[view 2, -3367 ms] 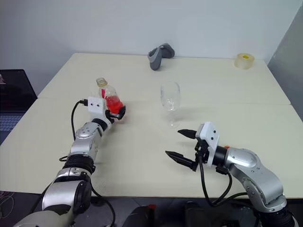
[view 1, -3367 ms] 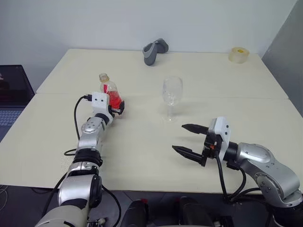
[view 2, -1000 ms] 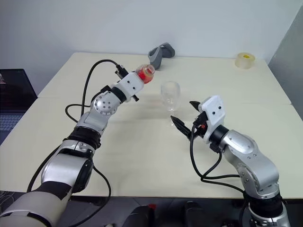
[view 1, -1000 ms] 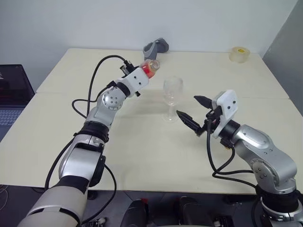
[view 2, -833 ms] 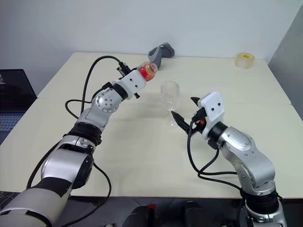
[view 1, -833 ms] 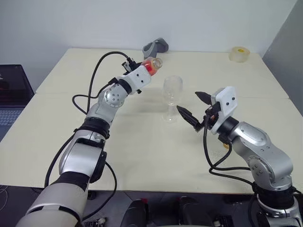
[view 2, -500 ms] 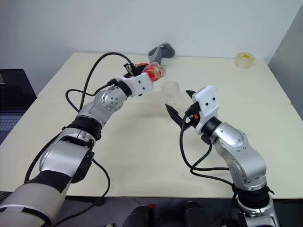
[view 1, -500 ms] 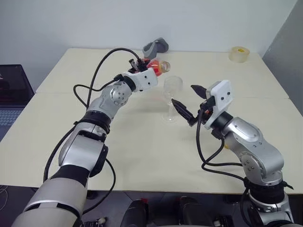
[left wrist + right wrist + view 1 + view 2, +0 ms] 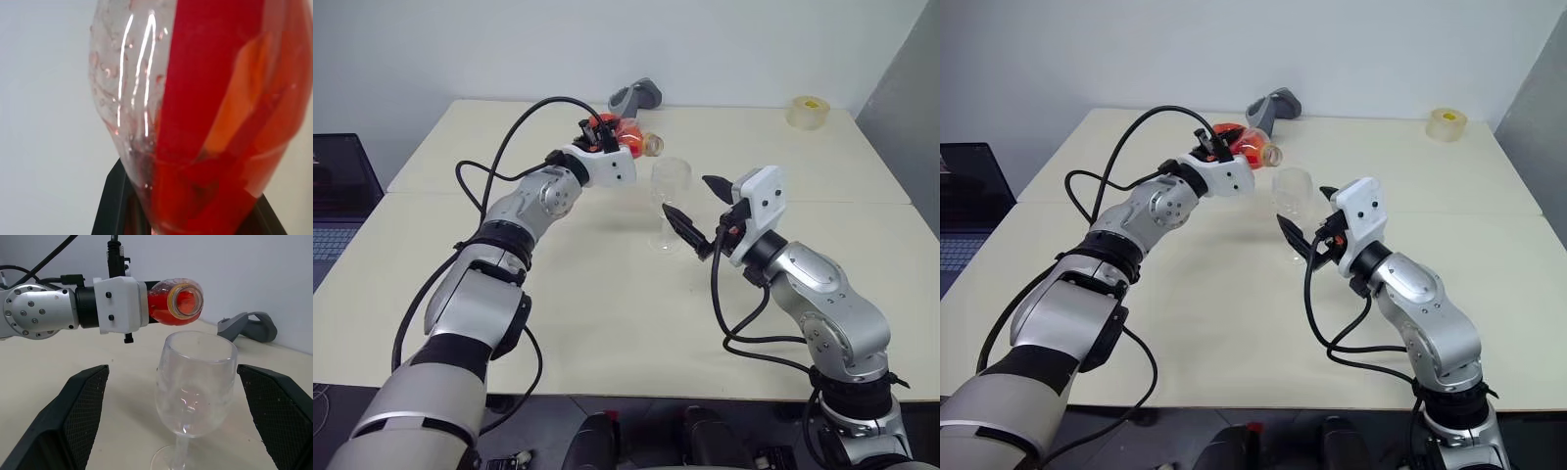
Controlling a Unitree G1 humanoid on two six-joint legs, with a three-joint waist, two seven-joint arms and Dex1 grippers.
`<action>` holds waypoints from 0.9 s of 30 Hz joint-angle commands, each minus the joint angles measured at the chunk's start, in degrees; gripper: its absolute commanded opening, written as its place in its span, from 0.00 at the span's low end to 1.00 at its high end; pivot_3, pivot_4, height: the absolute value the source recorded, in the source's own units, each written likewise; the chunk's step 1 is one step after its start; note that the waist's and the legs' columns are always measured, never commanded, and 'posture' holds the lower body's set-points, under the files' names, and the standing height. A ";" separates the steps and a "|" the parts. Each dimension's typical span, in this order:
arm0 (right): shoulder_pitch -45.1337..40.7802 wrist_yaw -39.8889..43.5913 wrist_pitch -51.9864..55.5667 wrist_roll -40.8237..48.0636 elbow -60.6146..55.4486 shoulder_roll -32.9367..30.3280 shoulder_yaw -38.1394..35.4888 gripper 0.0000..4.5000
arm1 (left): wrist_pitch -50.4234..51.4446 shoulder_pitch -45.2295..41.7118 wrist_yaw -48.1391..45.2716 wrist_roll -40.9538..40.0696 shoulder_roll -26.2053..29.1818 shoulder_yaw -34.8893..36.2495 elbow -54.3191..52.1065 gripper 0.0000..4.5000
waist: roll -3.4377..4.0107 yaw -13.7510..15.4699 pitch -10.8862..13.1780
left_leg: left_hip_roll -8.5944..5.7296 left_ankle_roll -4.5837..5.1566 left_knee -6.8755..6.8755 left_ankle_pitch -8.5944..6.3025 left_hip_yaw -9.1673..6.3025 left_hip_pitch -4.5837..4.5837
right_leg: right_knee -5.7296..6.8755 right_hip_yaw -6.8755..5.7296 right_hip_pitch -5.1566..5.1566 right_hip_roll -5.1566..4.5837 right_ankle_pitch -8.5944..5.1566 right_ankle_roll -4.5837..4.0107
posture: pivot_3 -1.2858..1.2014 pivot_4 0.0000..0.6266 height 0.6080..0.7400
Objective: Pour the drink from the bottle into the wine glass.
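Observation:
My left gripper [image 9: 610, 132] is shut on the bottle [image 9: 631, 139], a small clear one with a red label, held above the table. It lies nearly on its side, with its uncapped mouth [image 9: 185, 298] just above and behind the rim of the wine glass [image 9: 670, 186]. The red drink [image 9: 161, 306] only partly fills the bottle. The glass stands upright on the table [image 9: 607, 323] and looks empty. My right gripper [image 9: 689, 199] is open, its black fingers [image 9: 83, 416] on either side of the glass, clear of it.
A grey handle-shaped object [image 9: 634, 98] lies at the table's far edge behind the bottle. A roll of tape [image 9: 808, 111] sits at the far right corner. A laptop [image 9: 337, 196] stands off the table's left side.
The bottle has been lifted from the table and tipped over, its mouth swinging to the glass's rim. My open right gripper has moved in around the glass.

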 commanded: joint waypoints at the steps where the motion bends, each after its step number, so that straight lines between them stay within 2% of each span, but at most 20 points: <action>1: -1.08 -0.04 -0.57 -0.35 -1.07 0.45 0.28 1.00 | -1.14 -3.07 2.36 0.89 0.92 -0.64 -0.52 0.20 | 0.00 -0.01 0.00 | 0.00 0.00 0.00 0.00 -0.01 0.00 | 0.00 0.00 0.00 0.00 0.00 0.00 | 0.52 0.24 1.00; 27: -0.74 0.10 0.88 -0.36 -1.95 0.99 0.62 1.00 | -1.92 -5.94 7.82 4.70 1.66 -4.44 1.45 0.20 | 0.00 -0.01 0.00 | 0.00 -0.01 0.00 0.01 0.02 0.00 | 0.01 0.00 -0.02 0.00 0.00 0.00 | 0.52 0.24 1.00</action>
